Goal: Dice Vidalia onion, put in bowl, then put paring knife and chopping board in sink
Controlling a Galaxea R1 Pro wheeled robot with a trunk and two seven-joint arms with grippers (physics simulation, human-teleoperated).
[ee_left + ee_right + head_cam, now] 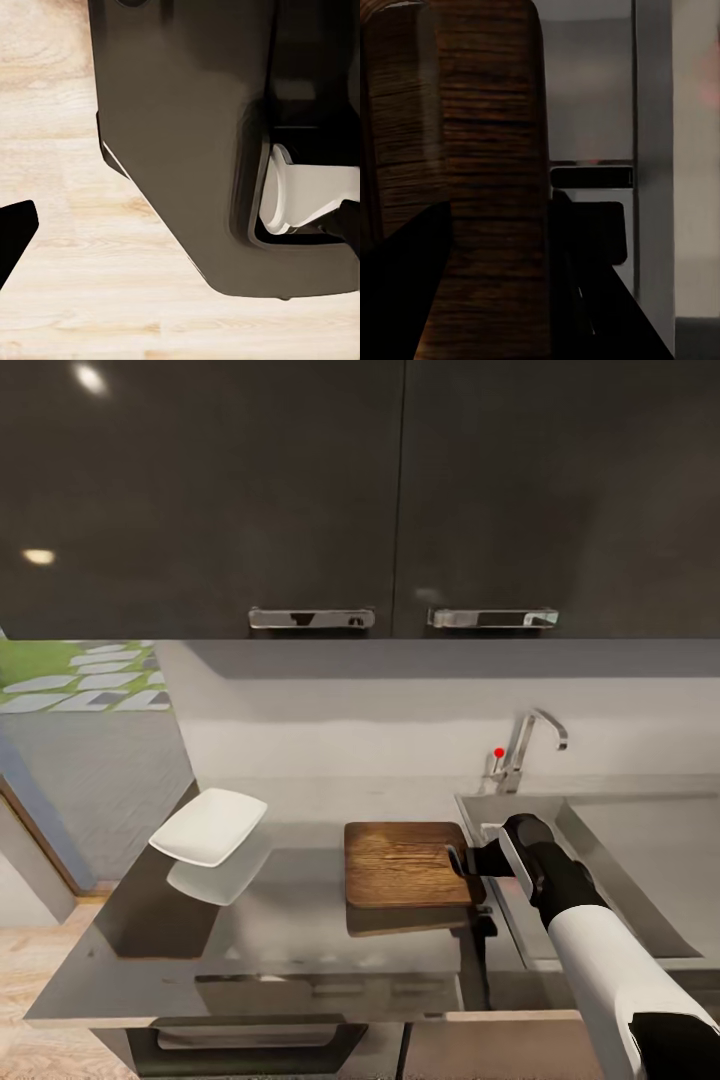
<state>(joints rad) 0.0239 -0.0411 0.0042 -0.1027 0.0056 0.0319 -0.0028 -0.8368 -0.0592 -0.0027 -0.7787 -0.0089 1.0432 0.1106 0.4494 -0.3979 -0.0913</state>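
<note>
From the head camera, my right claw [462, 858] grips the chopping board [405, 863] by its sink-side edge; the board is lifted just above the tabletop [290, 935] beside the sink [600, 880], so I judge next comes carrying it in. The right wrist camera shows wood grain between the jaws. My left claw's state I cannot tell.

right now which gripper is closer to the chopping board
Right. The right gripper is at the chopping board's edge beside the sink; the left wrist view looks down at wooden floor, away from the board.
</note>
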